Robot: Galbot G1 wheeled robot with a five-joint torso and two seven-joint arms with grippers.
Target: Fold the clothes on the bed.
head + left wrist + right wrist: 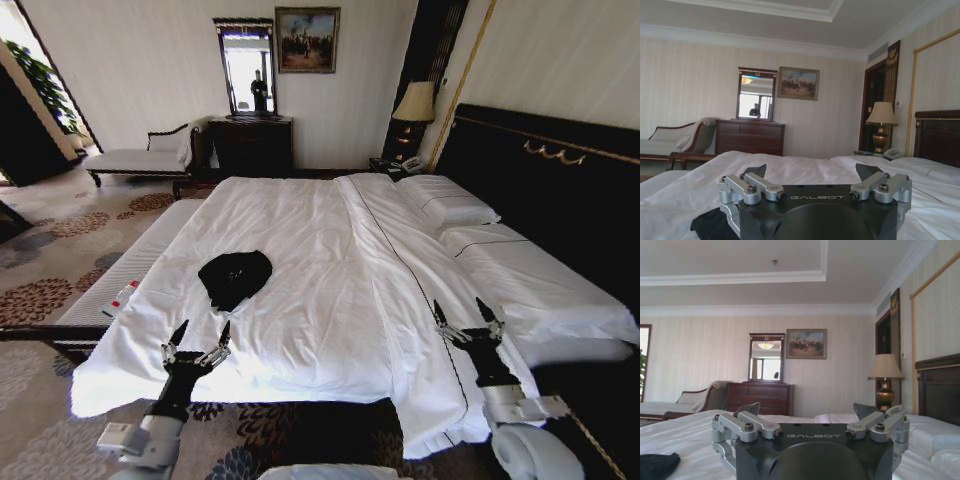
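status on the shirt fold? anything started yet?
Done: nothing yet. The black T-shirt lies bunched in a heap on the bed, unfolded.
In hand: nothing gripped. The left gripper hovers open over the near edge of the bed, just short of the shirt; the right gripper hovers open farther to the right, over the duvet.
Left: reach the shirt, spread it flat, then make every fold.

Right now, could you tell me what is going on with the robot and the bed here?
The robot stands at the side of the bed with both arms raised over the near edge. The left hand and the right hand are both open and hold nothing. The black T-shirt lies crumpled on the white duvet, beyond the left hand and apart from it. Nothing has been grasped, and the shirt is not yet folded.
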